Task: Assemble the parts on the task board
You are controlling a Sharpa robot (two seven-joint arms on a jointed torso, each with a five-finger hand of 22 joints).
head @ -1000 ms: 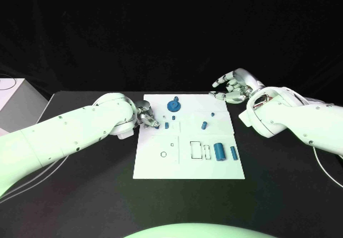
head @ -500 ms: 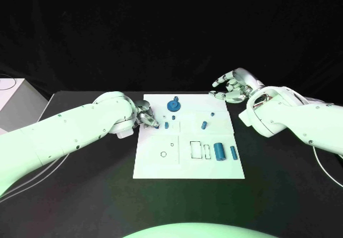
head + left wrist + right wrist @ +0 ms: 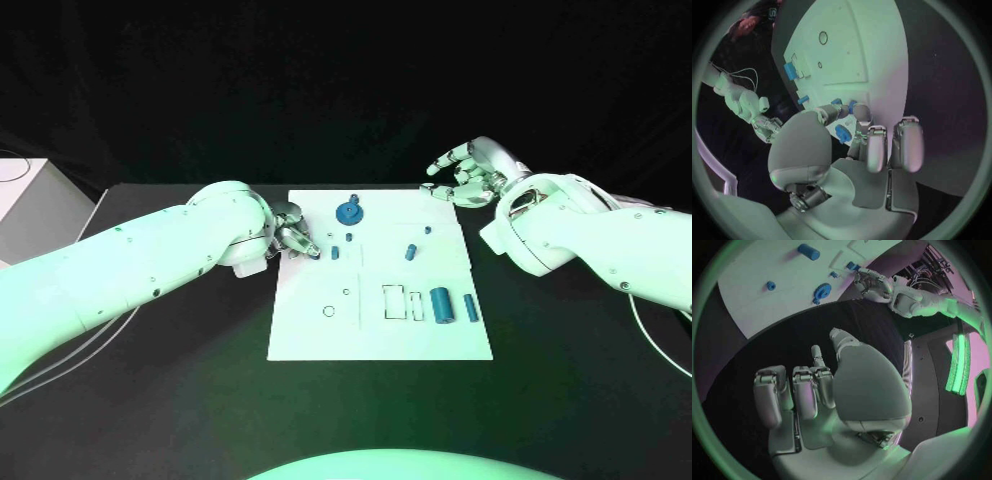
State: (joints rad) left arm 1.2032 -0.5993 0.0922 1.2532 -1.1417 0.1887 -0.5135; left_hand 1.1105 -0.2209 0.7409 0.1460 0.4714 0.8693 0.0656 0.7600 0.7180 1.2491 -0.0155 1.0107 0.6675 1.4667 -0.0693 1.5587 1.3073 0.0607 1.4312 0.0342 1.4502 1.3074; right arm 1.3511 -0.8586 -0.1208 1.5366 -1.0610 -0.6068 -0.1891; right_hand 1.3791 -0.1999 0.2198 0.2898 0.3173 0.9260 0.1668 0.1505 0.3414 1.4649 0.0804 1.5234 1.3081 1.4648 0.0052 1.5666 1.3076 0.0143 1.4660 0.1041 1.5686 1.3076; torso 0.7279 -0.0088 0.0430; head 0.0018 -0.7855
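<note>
Parts [image 3: 443,306] lay scattered across the task board [image 3: 381,340]. The left hand [image 3: 293,238] pinched a small blue peg [image 3: 842,133] at its left edge; it should be seated upright. The right hand [image 3: 464,174] hovered far right, fingers loosely apart, holding nothing.

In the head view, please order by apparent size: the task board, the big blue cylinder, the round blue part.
1. Task board.
2. Round blue part and big blue cylinder: these look alike, so I do not rank them.
</note>
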